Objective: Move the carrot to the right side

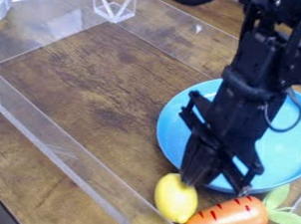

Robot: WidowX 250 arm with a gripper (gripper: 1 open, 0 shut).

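The orange carrot [226, 219] lies on the wooden table at the bottom edge of the view, its pale green leaves [285, 215] pointing right. It rests just in front of the blue plate [291, 148] and beside a yellow lemon toy [174, 198]. My black gripper [208, 176] hangs over the plate's front-left rim, pointing steeply down, just above and behind the carrot and lemon. Its fingers look open with nothing between them. I cannot tell whether the tips touch the lemon or the carrot.
A clear plastic wall [70, 151] runs along the front left of the table, close to the lemon. Another clear wall and a small clear stand [117, 1] are at the back. The black arm [272, 56] covers the middle of the plate.
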